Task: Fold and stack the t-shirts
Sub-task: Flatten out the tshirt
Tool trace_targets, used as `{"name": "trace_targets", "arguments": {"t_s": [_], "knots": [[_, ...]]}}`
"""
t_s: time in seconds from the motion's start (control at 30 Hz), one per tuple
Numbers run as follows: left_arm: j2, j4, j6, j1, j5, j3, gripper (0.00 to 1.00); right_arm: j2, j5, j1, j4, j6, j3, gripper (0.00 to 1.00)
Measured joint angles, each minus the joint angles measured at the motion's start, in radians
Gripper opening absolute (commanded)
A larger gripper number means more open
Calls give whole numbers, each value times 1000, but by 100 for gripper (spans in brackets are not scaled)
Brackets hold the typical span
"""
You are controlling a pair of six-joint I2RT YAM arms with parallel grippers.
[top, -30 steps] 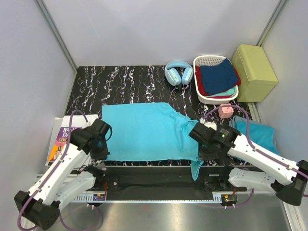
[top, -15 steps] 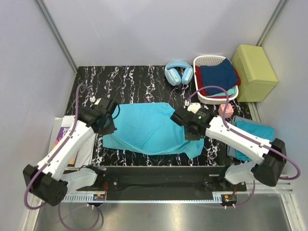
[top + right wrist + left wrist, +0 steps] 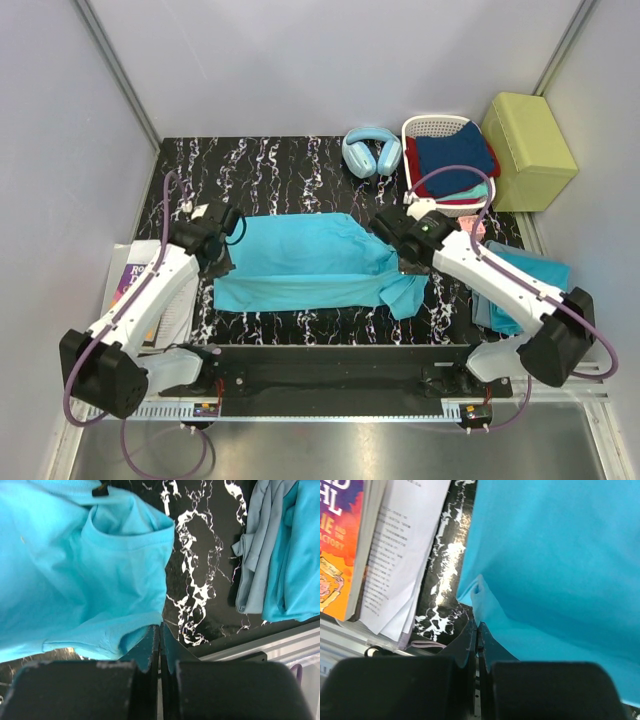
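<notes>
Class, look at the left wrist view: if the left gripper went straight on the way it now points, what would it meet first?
The turquoise t-shirt: the left gripper is shut on its edge, with more cloth directly ahead. The black marbled table probably lies beneath, though depth is unclear.

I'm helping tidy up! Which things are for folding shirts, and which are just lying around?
For the job: spread t-shirt, folded t-shirt, left claw, right claw.
Just lying about: headphones, green box, book.
</notes>
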State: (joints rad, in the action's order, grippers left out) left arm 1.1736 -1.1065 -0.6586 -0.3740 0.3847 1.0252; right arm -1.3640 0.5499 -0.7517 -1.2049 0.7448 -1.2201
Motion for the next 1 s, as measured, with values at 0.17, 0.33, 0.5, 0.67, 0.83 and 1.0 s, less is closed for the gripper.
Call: {"name": "trace_targets", "arguments": {"t_s": [0.17, 0.33, 0.5, 0.67, 0.83, 1.0], "knots": [[41, 3, 12, 25, 16, -2, 0, -74, 18, 19, 9, -27, -39, 0], [53, 7, 23, 41, 16, -21, 0, -120, 14, 19, 14, -46, -49, 0], [43, 5, 30, 46, 14, -27, 0, -121, -4, 19, 16, -53, -47, 0], [-17, -32, 38, 46, 9, -9, 0, -79, -19, 19, -4, -53, -35, 0], [-71, -49, 38, 47, 8, -4, 0, -11, -16, 19, -26, -53, 11, 0], [24, -42, 33, 49, -3, -3, 2, -62, -9, 20, -26, -63, 10, 0]]}}
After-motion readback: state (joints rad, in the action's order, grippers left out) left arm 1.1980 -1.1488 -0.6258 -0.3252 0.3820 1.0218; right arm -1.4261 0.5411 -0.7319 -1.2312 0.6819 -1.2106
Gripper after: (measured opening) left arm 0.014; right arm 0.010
